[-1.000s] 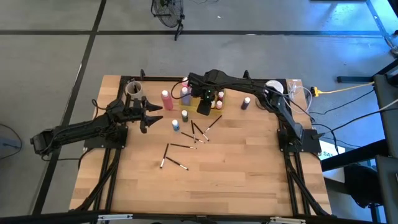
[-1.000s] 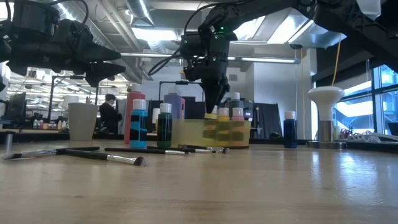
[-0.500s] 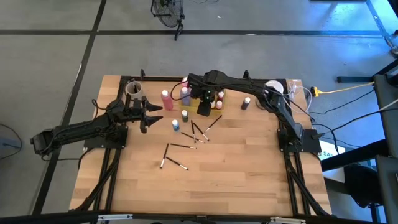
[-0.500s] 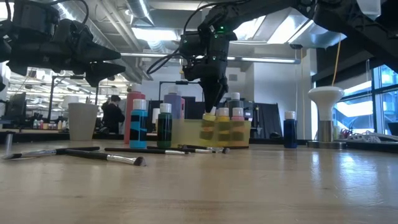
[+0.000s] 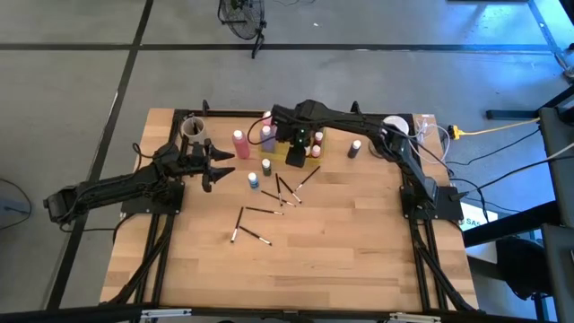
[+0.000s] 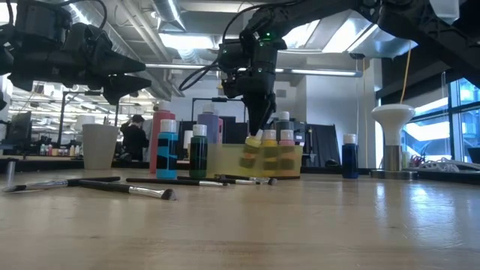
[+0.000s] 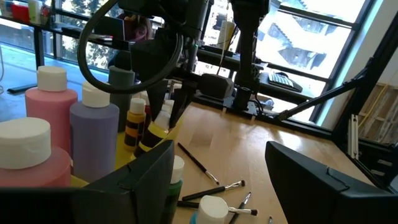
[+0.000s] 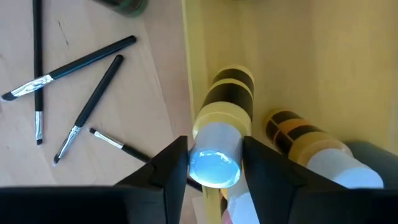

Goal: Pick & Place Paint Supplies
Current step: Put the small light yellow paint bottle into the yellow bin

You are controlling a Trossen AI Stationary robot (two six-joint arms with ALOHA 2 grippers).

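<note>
Here the right gripper (image 8: 214,163) stands over the translucent yellow tray (image 8: 298,56), its fingers (image 8: 168,171) set narrowly on either side of the white cap of a small yellow paint bottle (image 8: 221,134); whether the bottle is gripped or just released cannot be told. The bottle leans, base down in the tray, so the step is best finished by letting it settle upright before the fingers spread and lift straight up, clear of the second yellow bottle (image 8: 308,146) just beside them. Beyond the tray wall, several brushes (image 8: 74,62) lie on the desk (image 8: 93,143), not yet collected. The left gripper (image 5: 215,164) waits well apart, fingers wide and empty, near the pink squeeze bottle (image 5: 239,144). No readable writing shows; the bottles carry only dark bands.
</note>
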